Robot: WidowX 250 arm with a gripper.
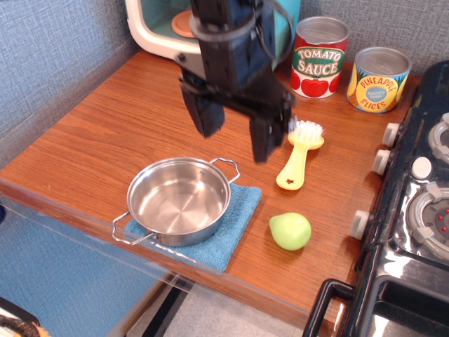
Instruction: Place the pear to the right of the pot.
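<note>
The light-green pear lies on the wooden counter, just right of the blue cloth. The shiny steel pot with two wire loop handles sits on that cloth, to the pear's left. My black gripper hangs open and empty high above the counter, up and to the left of the pear, above the pot's far rim. Its two fingers are spread wide apart.
A yellow dish brush lies behind the pear. A tomato sauce can and a pineapple slices can stand at the back. A toy microwave is at the back left. A black stove borders the right side.
</note>
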